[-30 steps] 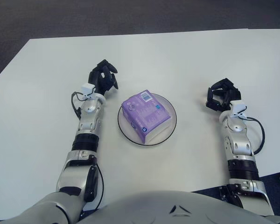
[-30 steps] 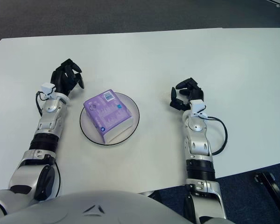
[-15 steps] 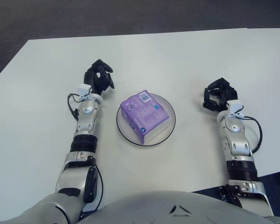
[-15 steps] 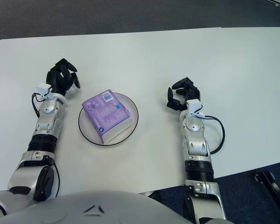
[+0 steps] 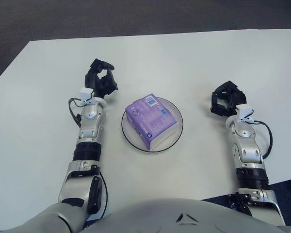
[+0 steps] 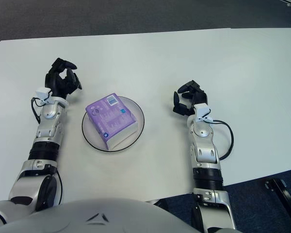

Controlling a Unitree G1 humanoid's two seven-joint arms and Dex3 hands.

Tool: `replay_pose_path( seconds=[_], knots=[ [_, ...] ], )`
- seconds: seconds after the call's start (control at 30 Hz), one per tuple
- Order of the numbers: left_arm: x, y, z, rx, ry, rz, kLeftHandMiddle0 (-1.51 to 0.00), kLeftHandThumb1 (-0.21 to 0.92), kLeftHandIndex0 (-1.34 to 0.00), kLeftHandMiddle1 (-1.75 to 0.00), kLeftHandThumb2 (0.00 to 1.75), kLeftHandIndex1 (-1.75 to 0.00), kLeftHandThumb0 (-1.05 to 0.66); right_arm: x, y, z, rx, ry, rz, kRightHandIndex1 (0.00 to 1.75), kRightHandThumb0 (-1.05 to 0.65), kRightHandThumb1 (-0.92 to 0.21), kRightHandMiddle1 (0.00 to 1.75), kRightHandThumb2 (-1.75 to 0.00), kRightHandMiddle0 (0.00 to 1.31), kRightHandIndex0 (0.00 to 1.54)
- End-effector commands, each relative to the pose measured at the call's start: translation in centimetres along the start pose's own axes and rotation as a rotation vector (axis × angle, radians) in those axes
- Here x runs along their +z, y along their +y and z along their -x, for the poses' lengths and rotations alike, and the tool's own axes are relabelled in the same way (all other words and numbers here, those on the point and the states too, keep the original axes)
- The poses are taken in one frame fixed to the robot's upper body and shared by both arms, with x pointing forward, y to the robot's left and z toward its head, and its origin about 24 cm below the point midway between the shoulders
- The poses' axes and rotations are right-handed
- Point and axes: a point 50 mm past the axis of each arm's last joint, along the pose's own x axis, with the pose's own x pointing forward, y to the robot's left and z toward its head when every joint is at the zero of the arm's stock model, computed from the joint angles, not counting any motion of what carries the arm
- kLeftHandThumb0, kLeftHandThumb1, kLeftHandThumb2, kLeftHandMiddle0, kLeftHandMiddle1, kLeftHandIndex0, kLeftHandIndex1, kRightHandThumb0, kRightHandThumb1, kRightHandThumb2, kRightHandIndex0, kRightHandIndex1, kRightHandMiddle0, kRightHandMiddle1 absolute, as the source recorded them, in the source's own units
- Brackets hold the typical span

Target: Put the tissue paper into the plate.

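A purple pack of tissue paper (image 5: pixel 151 119) lies inside the white, dark-rimmed plate (image 5: pixel 175 136) in the middle of the white table. My left hand (image 5: pixel 100 79) is raised over the table to the left of the plate, apart from it, with its fingers curled and holding nothing. My right hand (image 5: pixel 227 101) is over the table to the right of the plate, fingers loosely curled and empty.
The white table (image 5: pixel 194 63) runs wide around the plate. Its far edge meets dark carpet (image 5: pixel 136 17). The near right edge lies close to my right forearm (image 5: pixel 246 155).
My left hand has drawn back a little to the left, away from the plate, and its fingers have opened a little. The right hand has barely shifted. The pack stays in the plate.
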Motion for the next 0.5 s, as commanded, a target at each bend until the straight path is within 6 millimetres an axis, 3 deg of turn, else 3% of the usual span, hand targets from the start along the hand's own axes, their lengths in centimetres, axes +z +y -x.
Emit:
replay_pose_path(
  seconds=[0.0,0.47],
  knots=[
    [-5.4,0.5,5.4,0.068,0.228,0.013,-1.21,0.54,-0.44,-1.75,1.04,-1.75,-0.41,-2.9,1.3,1.2,0.087,0.156,-0.033,1.75,-0.46,-0.38,1.75,-1.24,0.56,0.98],
    [-5.1,1.1,7.2,0.116,0.211,-0.038,-1.23,0.52,-0.46,-1.75,1.07,-1.75,-0.42,-1.8,2.3,-0.7,0.195,0.146,-0.067,1.75,-0.45,-0.40,1.75,-1.21,0.55,0.93]
  ],
)
